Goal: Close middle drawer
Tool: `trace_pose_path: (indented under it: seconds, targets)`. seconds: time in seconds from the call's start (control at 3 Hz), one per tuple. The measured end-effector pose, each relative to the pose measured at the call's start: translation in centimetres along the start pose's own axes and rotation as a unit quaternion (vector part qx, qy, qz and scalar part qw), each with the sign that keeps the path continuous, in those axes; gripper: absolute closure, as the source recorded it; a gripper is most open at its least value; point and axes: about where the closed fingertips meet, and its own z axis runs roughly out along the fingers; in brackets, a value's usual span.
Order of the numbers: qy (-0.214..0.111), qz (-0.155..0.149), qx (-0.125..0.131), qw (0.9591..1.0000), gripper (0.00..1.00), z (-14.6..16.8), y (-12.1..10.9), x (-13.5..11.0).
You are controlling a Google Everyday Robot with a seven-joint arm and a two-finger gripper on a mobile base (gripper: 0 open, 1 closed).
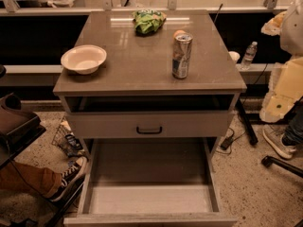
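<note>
Middle drawer (150,198) pulled far out; countertop (137,67) bears bowl (84,58), can (182,56), green bag (148,21); speckled floor (255,186); gripper at right edge of view.

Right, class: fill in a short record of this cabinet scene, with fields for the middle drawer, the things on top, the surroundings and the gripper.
middle drawer: pulled far out, floor bare
drawer front above: shut, black handle
cabinet top: holds pale bowl, green snack bag, upright drinks can
right of cabinet: water bottle, upright
left of cabinet: a person's sneaker
gripper: in view at right edge
task state: drawer not yet closed
</note>
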Motion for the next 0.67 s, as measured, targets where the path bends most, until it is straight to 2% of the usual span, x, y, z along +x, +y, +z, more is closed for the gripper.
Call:
trace_pose_path:
  seconds: [0.33, 0.67]
  targets:
    - [0.0, 0.0, 0.0, 1.0, 0.0, 0.0, 0.0, 0.0]
    - [-0.028, 0.006, 0.001, 0.9996, 0.0, 1.5, 1.1, 0.4]
